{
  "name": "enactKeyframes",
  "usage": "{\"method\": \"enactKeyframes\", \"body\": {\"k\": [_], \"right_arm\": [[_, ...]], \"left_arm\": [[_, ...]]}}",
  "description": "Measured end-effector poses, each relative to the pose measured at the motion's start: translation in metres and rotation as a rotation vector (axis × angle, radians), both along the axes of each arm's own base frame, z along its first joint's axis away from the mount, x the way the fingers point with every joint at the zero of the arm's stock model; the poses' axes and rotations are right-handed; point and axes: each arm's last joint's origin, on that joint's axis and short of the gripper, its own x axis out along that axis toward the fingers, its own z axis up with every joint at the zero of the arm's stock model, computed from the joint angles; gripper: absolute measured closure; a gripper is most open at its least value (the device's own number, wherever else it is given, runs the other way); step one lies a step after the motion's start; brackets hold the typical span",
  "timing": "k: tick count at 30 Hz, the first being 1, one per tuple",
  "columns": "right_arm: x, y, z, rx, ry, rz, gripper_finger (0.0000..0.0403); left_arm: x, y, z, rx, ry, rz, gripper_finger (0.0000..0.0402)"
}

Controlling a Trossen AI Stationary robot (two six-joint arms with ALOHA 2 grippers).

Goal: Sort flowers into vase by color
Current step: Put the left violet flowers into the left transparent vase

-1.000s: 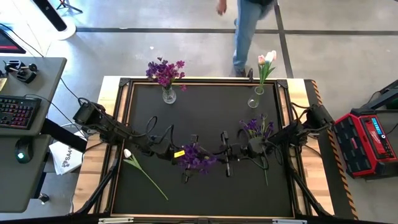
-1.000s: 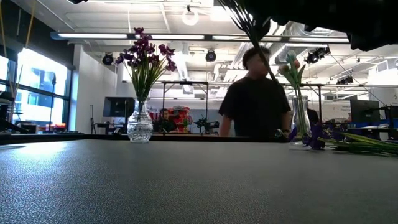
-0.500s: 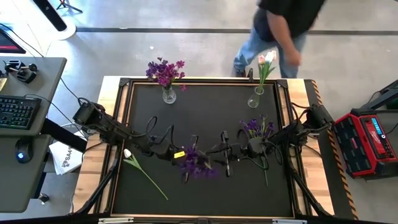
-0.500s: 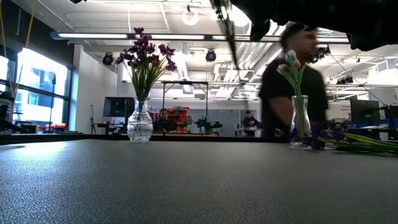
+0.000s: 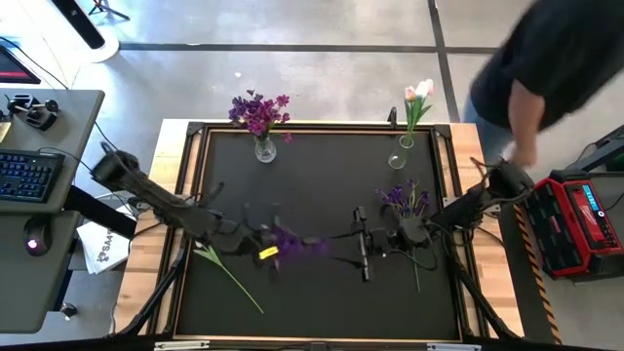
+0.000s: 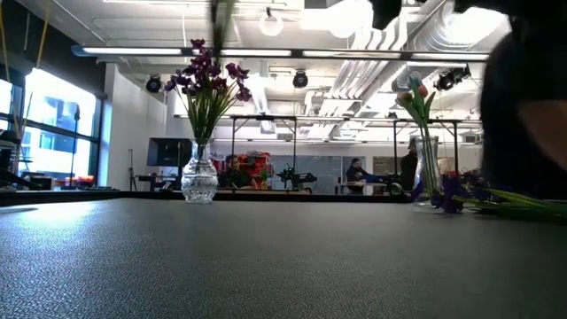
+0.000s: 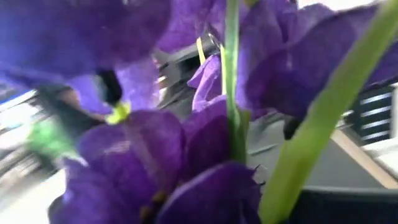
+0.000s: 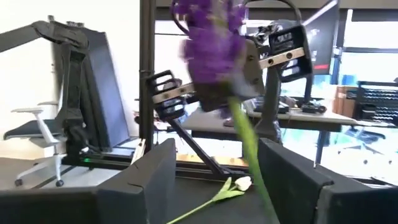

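A purple flower (image 5: 289, 240) is up off the black table, with my left gripper (image 5: 265, 249) shut on it left of the table's middle. Its blooms (image 7: 155, 143) fill the left wrist view. My right gripper (image 5: 357, 244) stands open just to its right. In the right wrist view its fingers (image 8: 149, 180) flank the lower stem (image 8: 255, 168), and I see no touch. Two vases stand at the far edge, one with purple flowers (image 5: 261, 125), one with pink and white tulips (image 5: 413, 112). A white tulip (image 5: 220, 268) and more purple flowers (image 5: 405, 202) lie on the table. My left gripper has the purple flower by its stem just under the blooms (image 8: 233, 112), coming level from the table's left. The blooms hide the fingers themselves. The flower is lifted clear of the table, blooms uppermost, its stem slanting down toward my right gripper.
A person (image 5: 556, 68) moves past the table's far right corner. A red case (image 5: 575, 219) stands right of the table, and a desk with a keyboard (image 5: 24, 175) stands to its left. The table's far middle and near middle are bare black mat (image 5: 322, 175).
My left gripper has shut on the purple flower while my right gripper has opened and let it go. My left gripper has then carried the flower a little toward the table's left edge. The person has walked from the far middle to the far right.
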Motion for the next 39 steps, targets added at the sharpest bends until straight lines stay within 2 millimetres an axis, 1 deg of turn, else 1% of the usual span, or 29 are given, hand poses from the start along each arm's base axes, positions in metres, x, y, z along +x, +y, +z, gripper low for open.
{"method": "enactKeyframes", "body": {"k": [3, 6, 8, 12, 14, 17, 21, 24, 27, 32, 36, 39], "right_arm": [[-0.008, 0.004, 0.01, 0.007, 0.021, -0.041, 0.0186], [-0.015, 0.007, 0.014, -0.001, 0.056, -0.061, 0.0187], [-0.017, 0.008, 0.015, -0.009, 0.081, -0.071, 0.0189], [-0.018, 0.01, 0.011, -0.007, 0.117, -0.07, 0.0195], [-0.017, 0.01, 0.009, -0.006, 0.124, -0.071, 0.0198], [-0.016, 0.01, 0.007, -0.014, 0.136, -0.072, 0.0199], [-0.016, 0.01, 0.006, -0.016, 0.137, -0.072, 0.0199], [-0.016, 0.01, 0.006, -0.015, 0.137, -0.072, 0.0199], [-0.016, 0.01, 0.006, -0.016, 0.137, -0.072, 0.0199], [-0.016, 0.01, 0.006, -0.016, 0.137, -0.072, 0.0199], [-0.016, 0.01, 0.006, -0.016, 0.137, -0.071, 0.0199], [-0.016, 0.01, 0.006, -0.016, 0.137, -0.071, 0.0199]], "left_arm": [[-0.023, 0.012, 0.017, 0.03, 0.031, 0.171, 0.0395], [-0.045, 0.034, 0.037, 0.042, 0.024, 0.32, 0.0397], [-0.057, 0.05, 0.052, 0.023, -0.015, 0.36, 0.0399], [-0.083, 0.089, 0.078, 0.037, -0.103, 0.469, 0.04], [-0.093, 0.109, 0.087, 0.038, -0.141, 0.523, 0.0401], [-0.105, 0.134, 0.093, 0.03, -0.231, 0.521, 0.0401], [-0.115, 0.164, 0.088, 0.032, -0.338, 0.572, 0.0401], [-0.116, 0.182, 0.079, 0.006, -0.395, 0.589, 0.0401], [-0.115, 0.197, 0.072, -0.018, -0.404, 0.587, 0.0401], [-0.108, 0.218, 0.054, -0.019, -0.38, 0.637, 0.0401], [-0.102, 0.23, 0.046, -0.012, -0.359, 0.676, 0.0401], [-0.095, 0.236, 0.039, -0.028, -0.328, 0.658, 0.0401]]}}
